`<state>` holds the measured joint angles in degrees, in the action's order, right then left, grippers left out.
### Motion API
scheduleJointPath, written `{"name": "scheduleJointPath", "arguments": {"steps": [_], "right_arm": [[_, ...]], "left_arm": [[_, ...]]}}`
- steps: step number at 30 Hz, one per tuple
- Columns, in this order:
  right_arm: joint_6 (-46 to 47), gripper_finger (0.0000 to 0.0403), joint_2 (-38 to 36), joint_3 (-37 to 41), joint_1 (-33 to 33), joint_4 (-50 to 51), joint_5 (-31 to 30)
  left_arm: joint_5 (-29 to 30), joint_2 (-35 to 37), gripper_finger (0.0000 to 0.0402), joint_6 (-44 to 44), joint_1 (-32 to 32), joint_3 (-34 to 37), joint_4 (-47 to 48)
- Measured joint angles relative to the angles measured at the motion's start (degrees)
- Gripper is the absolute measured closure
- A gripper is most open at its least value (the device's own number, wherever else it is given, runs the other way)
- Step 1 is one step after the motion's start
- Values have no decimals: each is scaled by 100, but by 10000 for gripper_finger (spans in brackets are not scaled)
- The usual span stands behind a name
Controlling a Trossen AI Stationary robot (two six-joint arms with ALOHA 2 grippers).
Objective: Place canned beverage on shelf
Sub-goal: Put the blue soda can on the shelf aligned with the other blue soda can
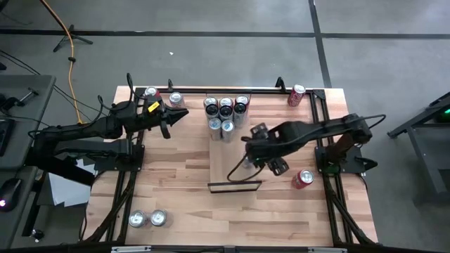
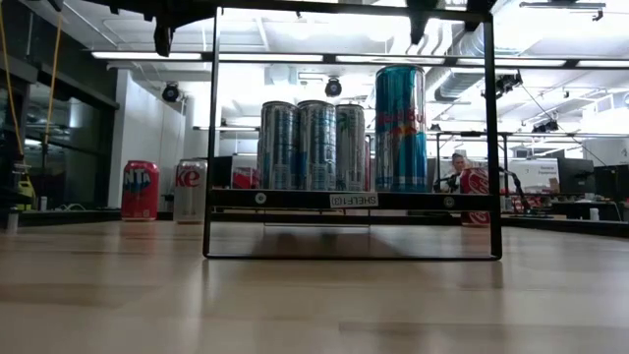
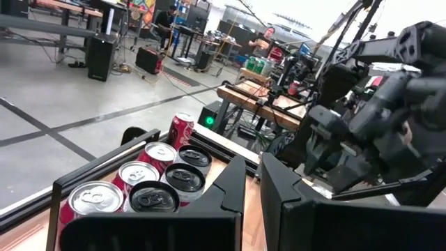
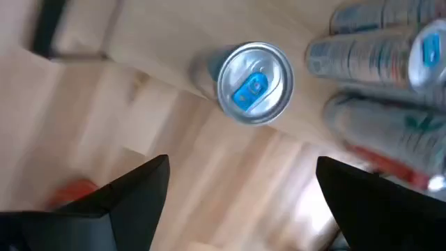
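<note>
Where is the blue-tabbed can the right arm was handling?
The blue-tabbed can stands upright on the shelf, apart from the can cluster, with the open right gripper above it.

Tall blue-silver can (image 2: 400, 128) stood upright on my pale wood shelf (image 1: 219, 160), apart from the clustered cans (image 1: 225, 112).

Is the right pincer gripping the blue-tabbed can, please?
No: in the right wrist view the right pincer is open, and the can stands free on the shelf.
</note>
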<state>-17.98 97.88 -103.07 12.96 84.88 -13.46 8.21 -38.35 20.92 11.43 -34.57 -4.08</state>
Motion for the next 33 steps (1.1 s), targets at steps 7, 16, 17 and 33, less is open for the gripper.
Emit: {"name": "scheduleJointPath", "arguments": {"steps": [7,16,17,33], "right_arm": [[-808,55,616,11,-138,-132,8],[-978,55,711,11,-372,-658,247],[-1074,55,711,11,-371,-680,299],[-1604,85,894,9,-371,-624,564]], "left_arm": [[-2,0,401,1,-1,0,0],[-2,0,401,-2,-1,-1,2],[-2,0,401,-2,-1,-1,4],[-7,-2,402,301,-1,-2,715]]}}
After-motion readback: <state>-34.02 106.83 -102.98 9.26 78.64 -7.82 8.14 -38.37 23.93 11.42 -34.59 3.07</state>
